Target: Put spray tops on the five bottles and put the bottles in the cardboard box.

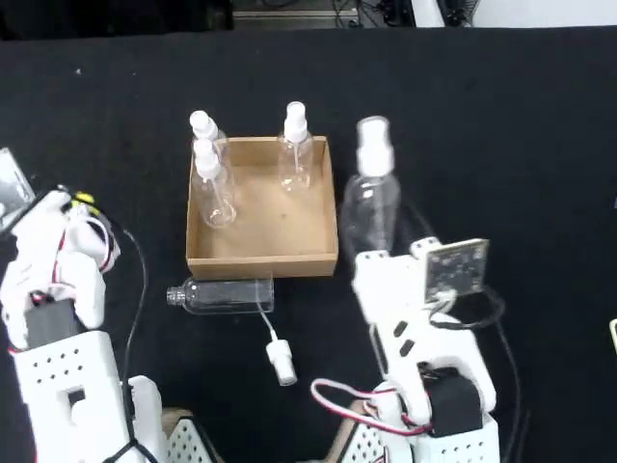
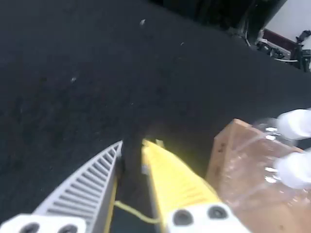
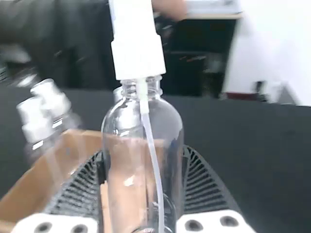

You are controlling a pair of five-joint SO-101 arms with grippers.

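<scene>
Overhead, three clear plastic bottles with white spray tops (image 1: 214, 193) stand in the brown cardboard box (image 1: 260, 260), just beside the right gripper (image 1: 371, 253), which clamps a fourth topped bottle (image 1: 371, 193) upright. One uncapped bottle (image 1: 222, 295) and one loose white spray top (image 1: 281, 362) lie on the black table (image 1: 501, 145) between the arms. From the left wrist, the left gripper (image 2: 133, 143) holds nothing, jaws nearly together, the box corner beside it. From the right wrist, the jaws flank the fourth bottle.
</scene>
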